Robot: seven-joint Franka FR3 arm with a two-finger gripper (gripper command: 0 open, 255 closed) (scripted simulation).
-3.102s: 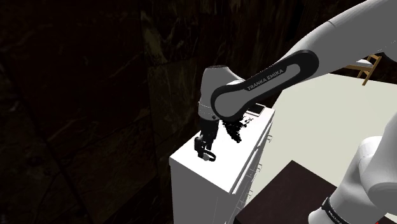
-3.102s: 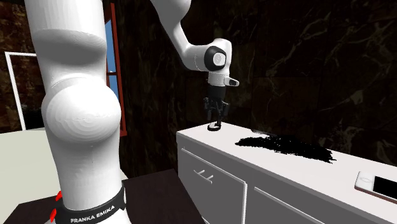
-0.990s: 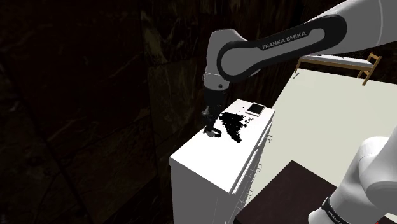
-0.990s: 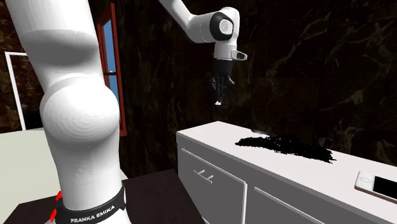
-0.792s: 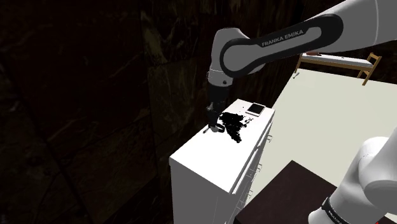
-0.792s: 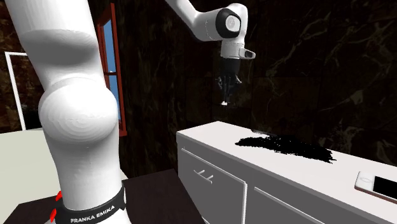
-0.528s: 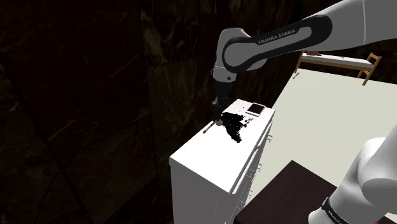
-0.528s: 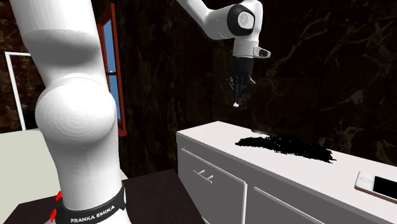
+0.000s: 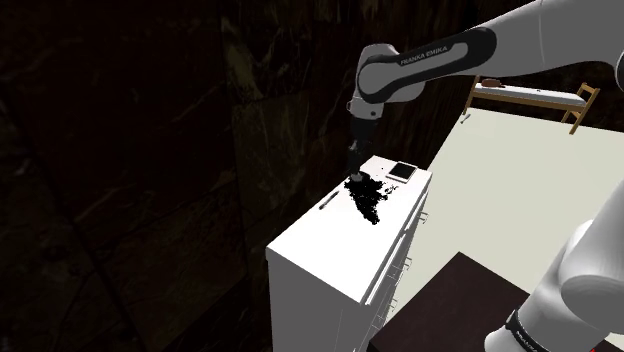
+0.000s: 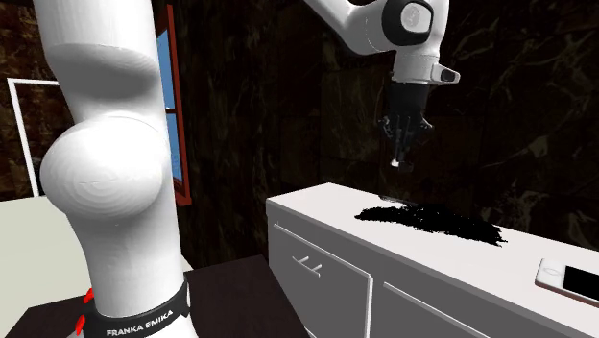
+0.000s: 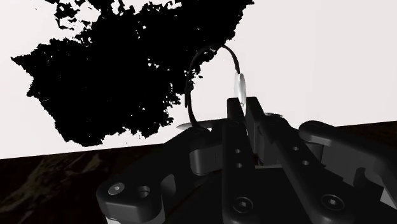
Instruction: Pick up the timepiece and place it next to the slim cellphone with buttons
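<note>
shoulder view: the end effector (image 9: 352, 168) is hovering above the white surface (image 9: 315, 245), near the cellphone (image 9: 402, 171). second exterior view: it is hanging clear of it. wrist view: it is clenching the watch (image 11: 239, 89) near its case; light, thin strap, probably slippery.

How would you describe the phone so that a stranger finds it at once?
Find the white cabinet with drawers. On its top, at the far end past the ragged black patch, lies the phone: a flat rectangle with a pale rim and dark screen, clean-edged unlike the patch.
</note>
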